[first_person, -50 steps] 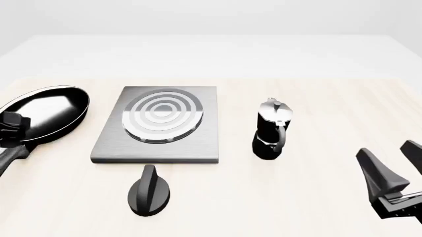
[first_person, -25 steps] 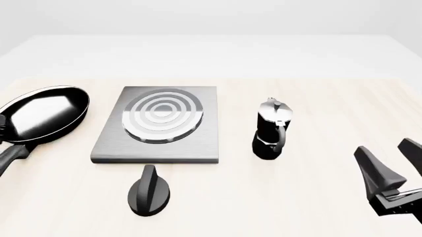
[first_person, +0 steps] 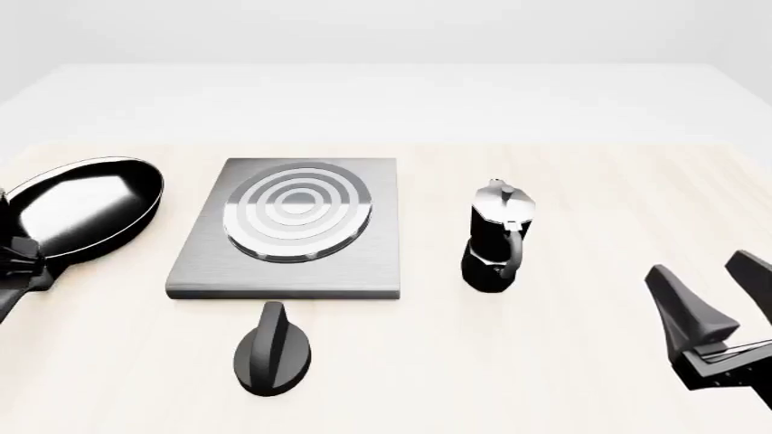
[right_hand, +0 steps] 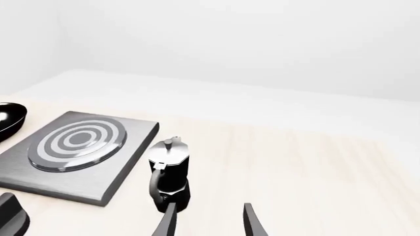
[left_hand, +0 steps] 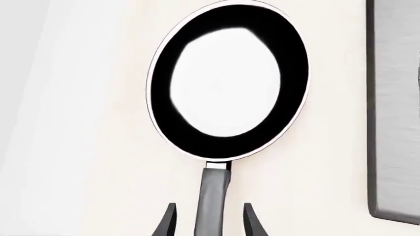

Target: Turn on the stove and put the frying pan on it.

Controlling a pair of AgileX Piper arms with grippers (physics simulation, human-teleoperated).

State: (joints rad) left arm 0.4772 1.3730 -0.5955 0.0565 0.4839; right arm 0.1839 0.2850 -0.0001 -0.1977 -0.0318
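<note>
The frying pan [first_person: 82, 206] sits empty near the worktop's left edge, just left of the stove [first_person: 289, 231], and its handle [left_hand: 211, 201] runs straight back toward the left tool [left_hand: 208, 222], whose fingers are spread apart on either side of it without touching. That arm's clearly the nearer one for the pan. The right tool [first_person: 714, 309] hangs open by the right edge, well away from the knob [first_person: 273, 351] at the front edge.

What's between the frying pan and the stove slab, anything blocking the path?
Nothing visible. The frying pan sits on the table directly left of the stove, with bare tabletop between them. The moka pot stands on the slab's far side, and the knob lies in front of it, off the route.
</note>
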